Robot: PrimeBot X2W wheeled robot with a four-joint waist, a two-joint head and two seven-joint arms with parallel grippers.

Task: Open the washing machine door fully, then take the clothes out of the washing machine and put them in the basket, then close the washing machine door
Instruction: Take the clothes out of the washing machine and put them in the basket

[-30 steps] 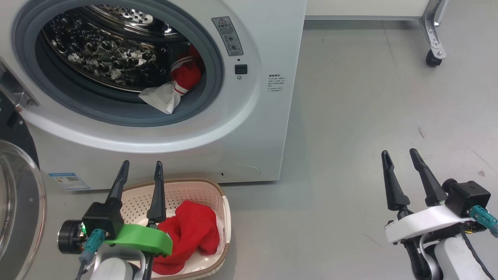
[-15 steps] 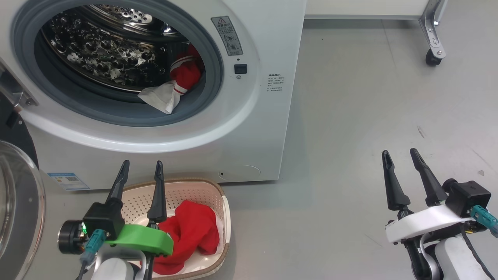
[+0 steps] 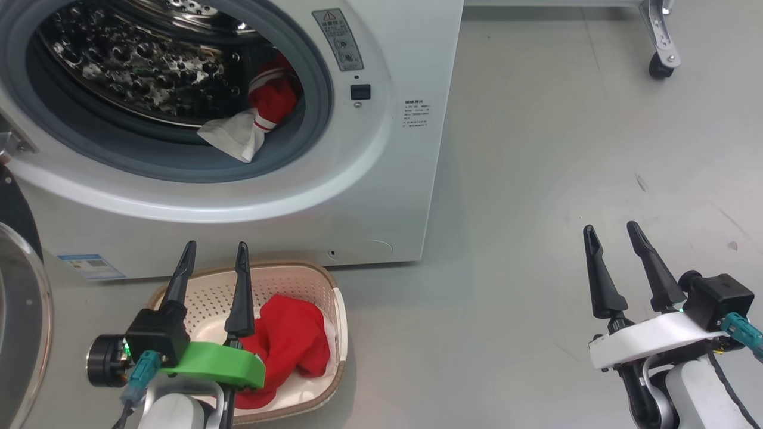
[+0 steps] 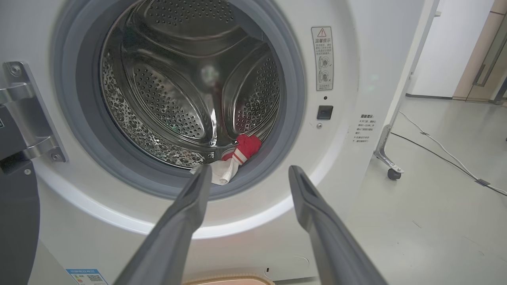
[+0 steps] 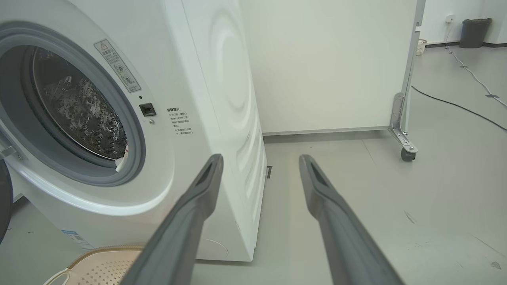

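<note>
Only my view shifted. Left gripper [image 3: 216, 244] and right gripper [image 3: 610, 226] hang spread, empty; clothes [image 3: 271, 98] — perhaps one piece — wait upper left in the washing machine [image 3: 381, 179]: another reach.

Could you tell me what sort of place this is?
Likely a lab or test room, not a home laundry: the washing machine stands on a grey floor, beside a white partition on castors and a loose cable.
</note>
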